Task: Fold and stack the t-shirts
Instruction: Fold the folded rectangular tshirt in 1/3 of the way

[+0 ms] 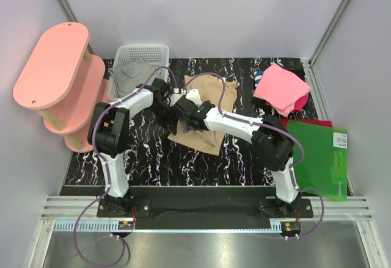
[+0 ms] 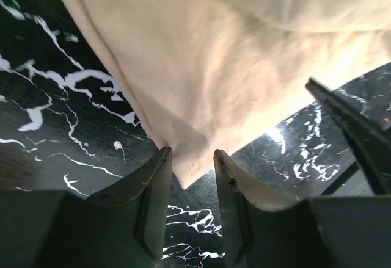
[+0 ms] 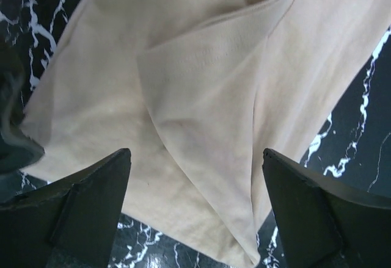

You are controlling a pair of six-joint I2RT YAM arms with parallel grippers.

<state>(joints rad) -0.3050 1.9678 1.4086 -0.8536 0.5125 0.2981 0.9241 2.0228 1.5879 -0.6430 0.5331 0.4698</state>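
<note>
The tan t-shirt lies partly folded in the middle of the table. Both grippers meet over its left side. In the left wrist view my left gripper is open by a narrow gap, and a corner of the tan t-shirt reaches in between the fingertips without being pinched. My right gripper stands wide open just above a fold of the tan t-shirt. The grey t-shirt lies in the basket. The pink t-shirt is folded at the back right.
A white mesh basket stands at the back left beside a pink three-tier shelf. A stiff green sheet lies at the right edge, over something red. Black marbled tabletop shows in front of the shirt.
</note>
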